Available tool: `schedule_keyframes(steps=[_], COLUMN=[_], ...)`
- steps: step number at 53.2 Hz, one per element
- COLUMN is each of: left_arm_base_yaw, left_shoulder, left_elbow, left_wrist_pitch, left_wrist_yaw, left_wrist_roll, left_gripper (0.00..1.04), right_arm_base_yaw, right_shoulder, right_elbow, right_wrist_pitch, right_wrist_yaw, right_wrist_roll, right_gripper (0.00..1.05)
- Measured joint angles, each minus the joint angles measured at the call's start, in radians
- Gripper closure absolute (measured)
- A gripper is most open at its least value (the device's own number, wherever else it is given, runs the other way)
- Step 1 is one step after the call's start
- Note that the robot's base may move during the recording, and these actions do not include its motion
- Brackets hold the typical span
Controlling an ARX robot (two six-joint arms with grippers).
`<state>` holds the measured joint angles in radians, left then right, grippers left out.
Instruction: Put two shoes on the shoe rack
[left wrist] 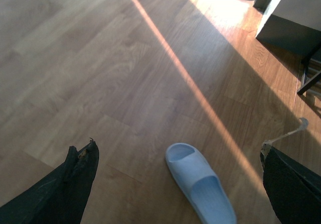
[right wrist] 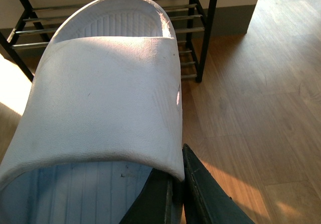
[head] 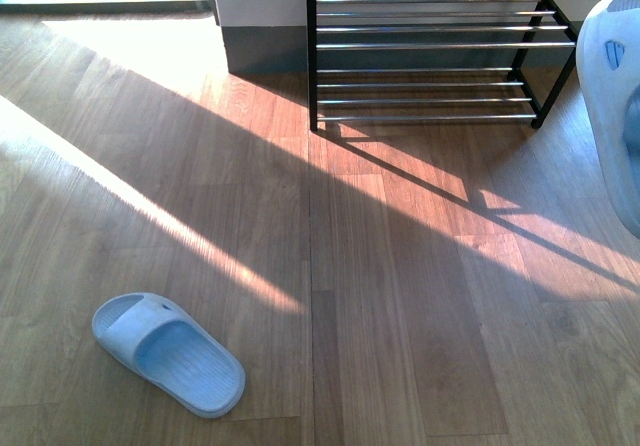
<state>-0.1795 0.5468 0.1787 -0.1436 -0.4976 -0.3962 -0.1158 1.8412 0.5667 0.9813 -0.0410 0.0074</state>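
1. Now, the right gripper (right wrist: pixel 176 186) is clamped on the side wall of 1 pale blue slide, the held slide (right wrist: pixel 105 98). 1 dark finger sits under the strap and the other outside it.
2. From the front, the held slide (head: pixel 612 106) shows only at the right edge, lifted off the wooden floor (head: pixel 400 296), just beside the right end of the shoe rack (head: pixel 430 61).
3. The shoe rack stands against the wall, black frame and chrome bars, with the held slide's toe pointing toward it.
4. The floor slide (head: pixel 168 354) lies sole down on the robot's left, well apart from the rack.
5. The left gripper (left wrist: pixel 176 149) is still short of the floor slide (left wrist: pixel 200 184), its 2 fingers (left wrist: pixel 75 184) spread wide, holding nothing and touching nothing.
6. A narrow sunlit stripe (left wrist: pixel 200 98) crosses the boards near that slide.
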Motion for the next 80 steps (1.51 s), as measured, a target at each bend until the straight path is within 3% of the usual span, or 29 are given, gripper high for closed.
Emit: schedule_keyframes(steps=[6, 13, 21, 29, 48, 80], left_arm_base_yaw=[-0.023, -0.063, -0.097, -0.111, -0.089, -0.05], left_shoulder=[0.352, 0.94, 1.407, 1.685, 2.108, 2.341], left_elbow=[0.053, 0.216, 0.386, 0.529, 0.822, 1.07], left_wrist_pitch=[0.216, 0.476, 0.489, 0.443, 0.433, 0.399], left_wrist_yaw=[0.007, 0.09, 0.092, 0.084, 0.134, 0.119], left_wrist_roll=[-0.152, -0.301, -0.338, -0.352, -0.372, -0.408], left_gripper=[0.09, 0.09, 0.09, 0.09, 0.09, 0.09], right_arm_base_yaw=[-0.001, 0.0, -0.001, -0.001, -0.001, -0.001], right_shoulder=[0.0, 0.0, 0.0, 0.0, 0.0, 0.0], right_elbow=[0.0, 0.0, 0.0, 0.0, 0.0, 0.0], right_wrist_pitch=[0.0, 0.0, 0.0, 0.0, 0.0, 0.0], right_wrist_yaw=[0.0, 0.0, 0.0, 0.0, 0.0, 0.0], right_wrist_roll=[0.0, 0.0, 0.0, 0.0, 0.0, 0.0], right_gripper=[1.03, 1.03, 1.03, 1.03, 1.03, 1.03])
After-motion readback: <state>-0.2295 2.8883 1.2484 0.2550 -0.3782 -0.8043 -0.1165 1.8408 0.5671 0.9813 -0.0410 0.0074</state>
